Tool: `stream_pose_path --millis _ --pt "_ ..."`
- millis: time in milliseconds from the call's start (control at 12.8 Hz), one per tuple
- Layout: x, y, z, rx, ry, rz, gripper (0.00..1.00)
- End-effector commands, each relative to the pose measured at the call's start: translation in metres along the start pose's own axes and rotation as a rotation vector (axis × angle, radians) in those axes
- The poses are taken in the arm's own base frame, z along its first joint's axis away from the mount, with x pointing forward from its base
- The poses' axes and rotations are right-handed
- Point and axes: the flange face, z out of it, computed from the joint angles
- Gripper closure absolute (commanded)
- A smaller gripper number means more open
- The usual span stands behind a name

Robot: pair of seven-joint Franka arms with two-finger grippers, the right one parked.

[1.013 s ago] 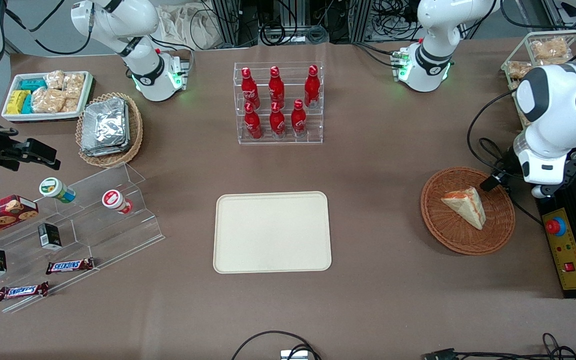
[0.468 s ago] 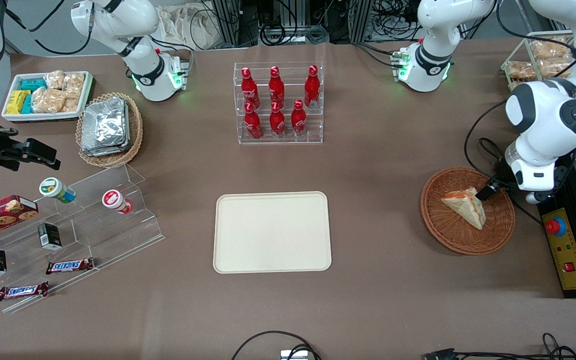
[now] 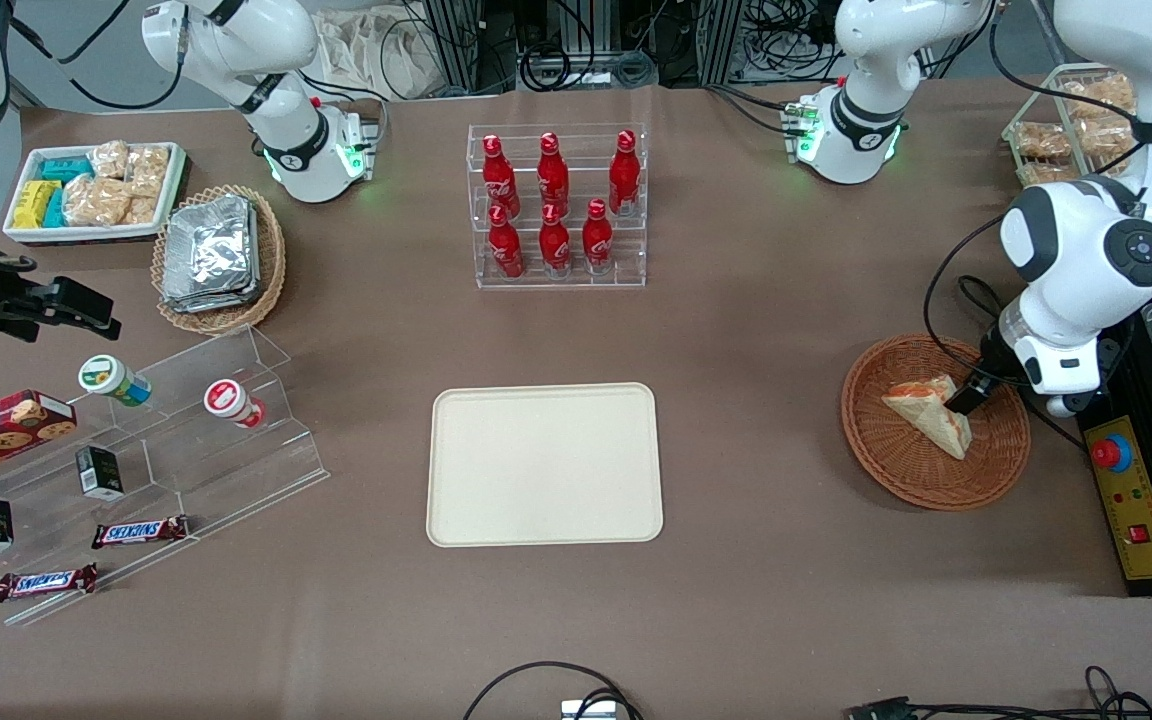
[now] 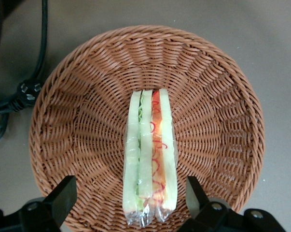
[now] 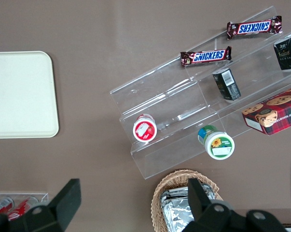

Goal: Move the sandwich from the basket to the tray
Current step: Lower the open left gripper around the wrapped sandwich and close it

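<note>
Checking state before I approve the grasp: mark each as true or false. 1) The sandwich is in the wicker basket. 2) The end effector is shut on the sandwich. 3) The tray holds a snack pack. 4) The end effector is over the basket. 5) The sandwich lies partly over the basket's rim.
1) True: the sandwich lies in the basket.
2) False: the end effector is open, its fingers still above the sandwich, not gripping it.
3) False: the tray has nothing on it.
4) True: the end effector is low over the basket, above the sandwich.
5) False: the sandwich sits wholly inside the rim.
</note>
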Motion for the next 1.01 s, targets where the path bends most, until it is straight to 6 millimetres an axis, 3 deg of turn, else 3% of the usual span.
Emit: stream_pose_path --millis 0,779,935 --pt "-0.008 -0.001 0.015 -0.025 0.01 -0.039 0.0" --pt "-0.019 -0.008 0.061 -0.043 -0.004 -0.071 0.0" --pt "-0.019 -0.006 0.062 -0.046 -0.003 -0.072 0.12"
